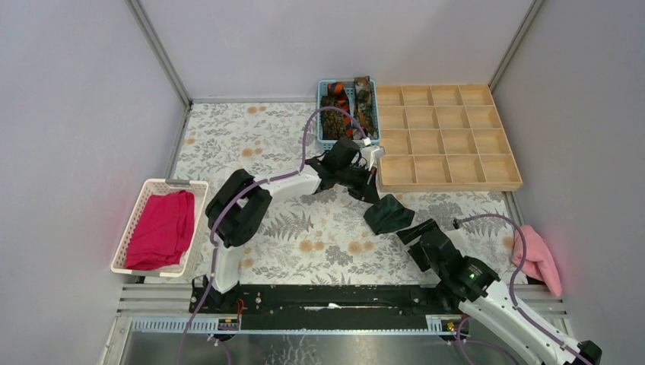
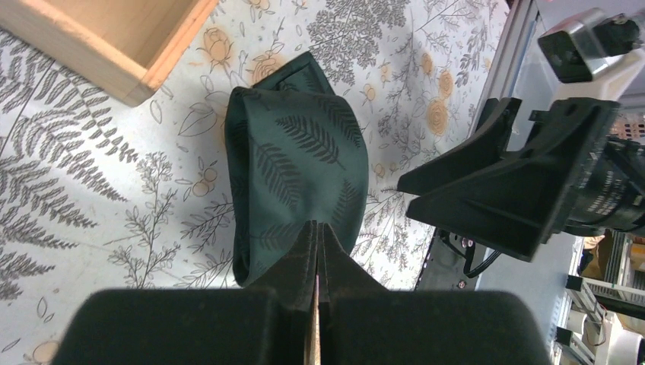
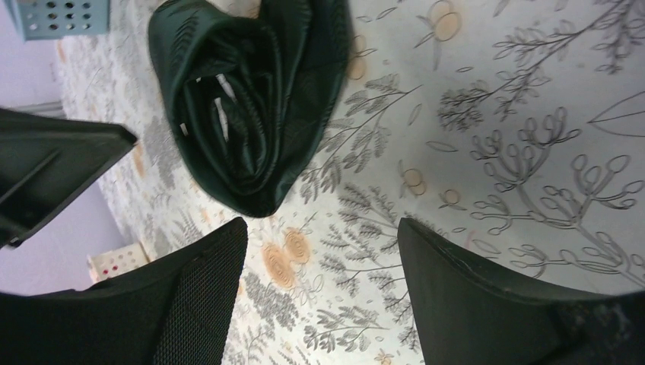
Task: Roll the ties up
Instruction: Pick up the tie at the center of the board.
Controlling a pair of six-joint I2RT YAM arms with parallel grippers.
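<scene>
A dark green tie [image 1: 389,214] with a faint fern print lies rolled into a loose bundle on the floral tablecloth, just in front of the wooden tray. My left gripper [image 1: 374,196] is shut, its tips at the roll's near edge in the left wrist view [image 2: 318,226]; I see no fabric between the jaws. The tie [image 2: 297,160] lies just beyond them. My right gripper [image 1: 414,230] is open and empty, the roll [image 3: 251,99] just past its fingertips [image 3: 322,224]. An orange-and-black striped tie [image 1: 340,103] and a mottled brown tie [image 1: 363,103] lie in the blue basket [image 1: 322,114].
A wooden compartment tray [image 1: 449,185] stands at the back right; its corner shows in the left wrist view [image 2: 114,46]. A white basket [image 1: 144,190] holds a magenta cloth [image 1: 161,228] at the left. A pale pink cloth [image 1: 536,255] lies at the right edge.
</scene>
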